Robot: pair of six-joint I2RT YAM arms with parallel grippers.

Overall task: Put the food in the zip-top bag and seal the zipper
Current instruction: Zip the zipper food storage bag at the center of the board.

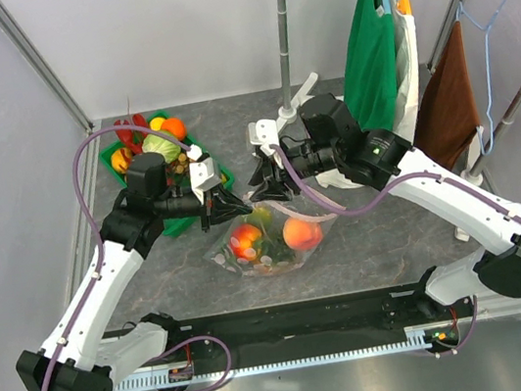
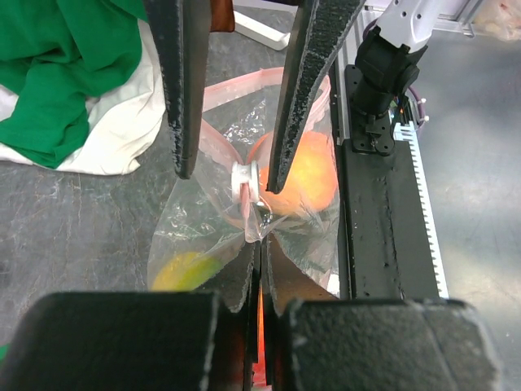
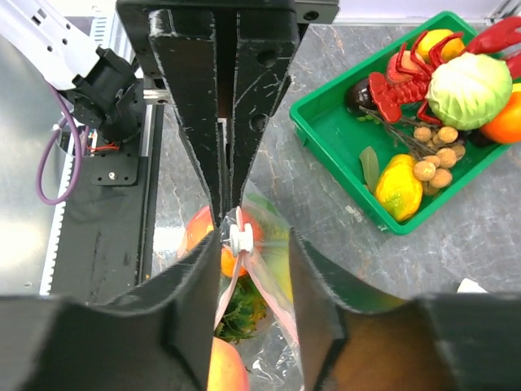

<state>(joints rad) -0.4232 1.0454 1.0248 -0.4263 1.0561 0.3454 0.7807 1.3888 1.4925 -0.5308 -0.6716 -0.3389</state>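
Note:
The clear zip-top bag (image 1: 270,243) lies between the arms, holding two peaches (image 1: 301,234), a leafy green piece (image 3: 240,309) and a yellow-green fruit (image 2: 187,269). My left gripper (image 2: 259,244) is shut on the bag's corner at the end of the pink zipper (image 3: 232,285). My right gripper (image 3: 254,244) is open, one finger on each side of the white slider (image 3: 240,239), which sits close to its left finger. Behind the slider the two pink strips spread apart. In the top view my left gripper (image 1: 227,206) and my right gripper (image 1: 265,192) meet tip to tip over the bag's far edge.
A green tray (image 3: 338,167) with more toy food, a lobster and a cabbage among it, stands at the back left (image 1: 179,225). Green and white cloth (image 2: 57,57) lies at the back right under a clothes rack (image 1: 285,23). A black rail (image 1: 290,320) runs along the near edge.

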